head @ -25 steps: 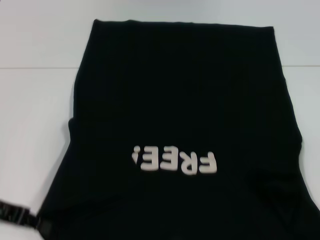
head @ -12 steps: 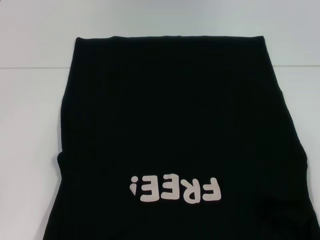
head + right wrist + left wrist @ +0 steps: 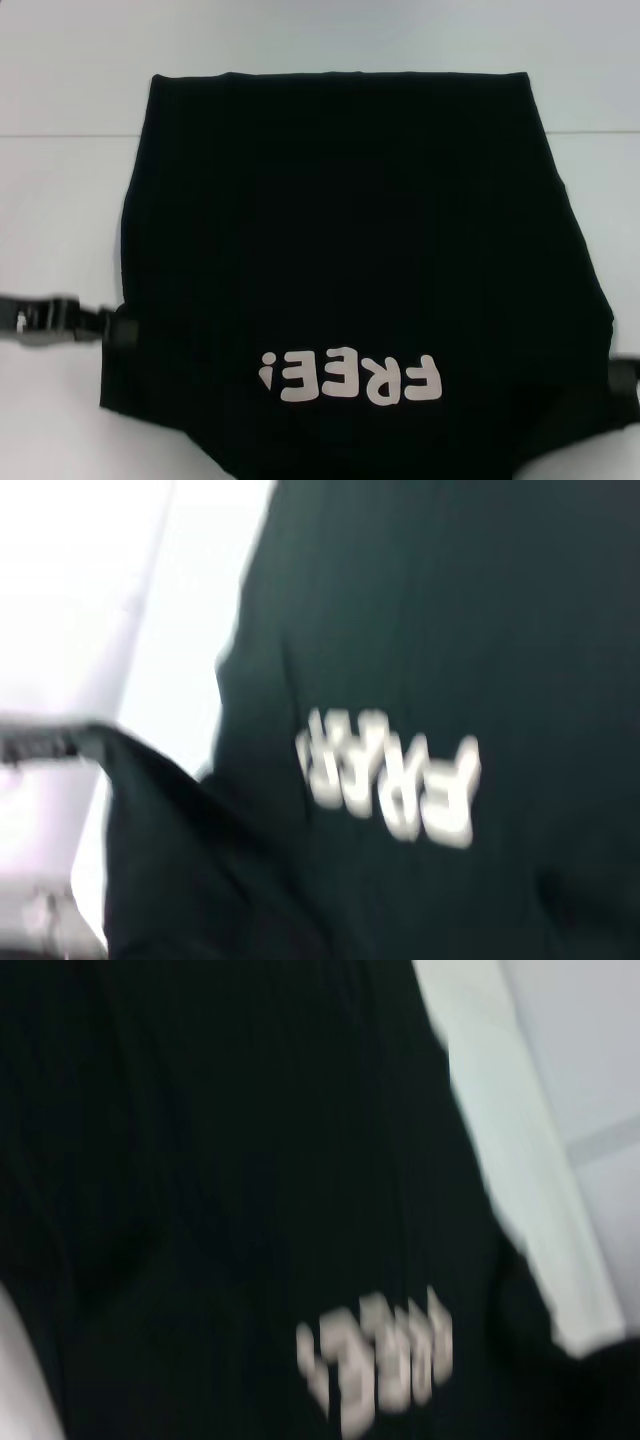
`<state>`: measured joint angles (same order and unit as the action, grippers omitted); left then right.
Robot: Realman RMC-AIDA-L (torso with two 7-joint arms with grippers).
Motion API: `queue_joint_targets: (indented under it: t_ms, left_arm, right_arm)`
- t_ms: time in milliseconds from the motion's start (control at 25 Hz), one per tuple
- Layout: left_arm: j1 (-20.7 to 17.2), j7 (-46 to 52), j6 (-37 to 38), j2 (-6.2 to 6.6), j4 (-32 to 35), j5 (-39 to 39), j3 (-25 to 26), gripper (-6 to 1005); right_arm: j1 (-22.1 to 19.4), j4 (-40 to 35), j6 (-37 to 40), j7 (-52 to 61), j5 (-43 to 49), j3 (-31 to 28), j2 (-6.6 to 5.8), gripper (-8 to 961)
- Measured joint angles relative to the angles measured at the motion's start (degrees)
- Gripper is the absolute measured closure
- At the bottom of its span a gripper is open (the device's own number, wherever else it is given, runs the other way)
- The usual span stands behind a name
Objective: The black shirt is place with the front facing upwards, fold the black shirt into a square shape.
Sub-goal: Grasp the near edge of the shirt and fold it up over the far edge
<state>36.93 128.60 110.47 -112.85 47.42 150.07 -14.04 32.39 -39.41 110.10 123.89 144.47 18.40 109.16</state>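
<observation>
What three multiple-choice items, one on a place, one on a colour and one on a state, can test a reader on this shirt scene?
1. Where is the left gripper?
A. at the left edge of the black cloth T-shirt
B. on its far hem
C. over the letters

2. What colour are the block letters "FREE!"?
A. blue
B. white
C. red

3. How does the T-shirt lie?
A. crumpled in a ball
B. hanging in the air
C. spread on the white table, print up

Answers: 1 A, it meets the cloth's left edge; 2 B, white on black; 3 C, the print shows.
</observation>
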Motion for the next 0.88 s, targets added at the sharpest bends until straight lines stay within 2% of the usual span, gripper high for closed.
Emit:
queue_joint_targets:
  t_ms: [160, 200, 440, 640, 880]
  left_arm:
    - [-0.47, 0.22, -6.37, 0.18, -2.18, -5.81, 3.90, 978]
    - [-0.69, 0.16, -8.00, 0.14, -3.17, -7.26, 4.09, 978]
    - [-1.78, -1.34, -17.13, -0.80, -7.69, -14.04, 3.93, 977]
    - [-2.39, -3.52, -22.26, -1.33, -11.51, -18.80, 4.17, 976]
    - [-3.16, -7.11, -27.85, -2.65, -14.74, -24.89, 4.33, 975]
  right_arm:
    - [-2.03, 0.49, -3.40, -1.62, -8.73, -2.30, 1.02, 904]
    - [-3.03, 1.68, -5.90, -2.83, -12.71, -2.49, 1.69, 904]
    - [-5.03, 6.43, -12.15, -8.65, -22.41, -2.66, 3.12, 904]
    - [-6.58, 8.79, -19.09, -14.15, -29.48, -2.69, 5.40, 903]
    - [-6.68, 10.16, -27.29, -20.23, -32.48, -3.21, 8.37, 903]
